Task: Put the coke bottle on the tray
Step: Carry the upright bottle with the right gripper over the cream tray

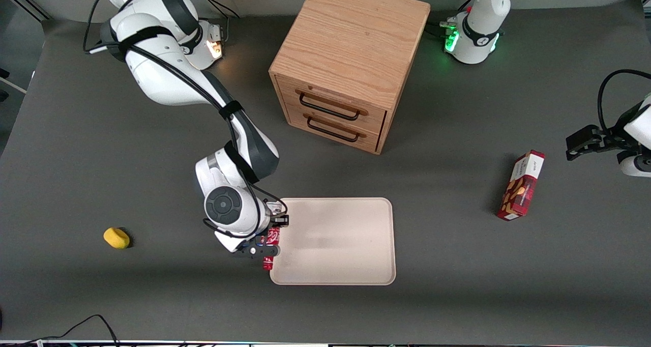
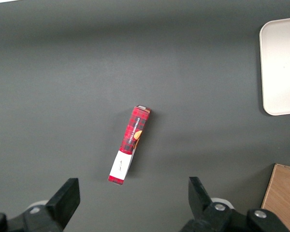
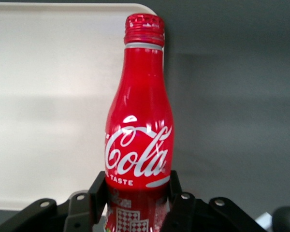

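While tool (image 1: 266,245) grips coke bottle (image 3: 137,130) over tray (image 1: 356,245) rim at nine o'clock: carry step; next shift inward, lower.

Claw (image 1: 268,247) holds coke bottle (image 1: 271,249) above tray (image 1: 346,265) edge.
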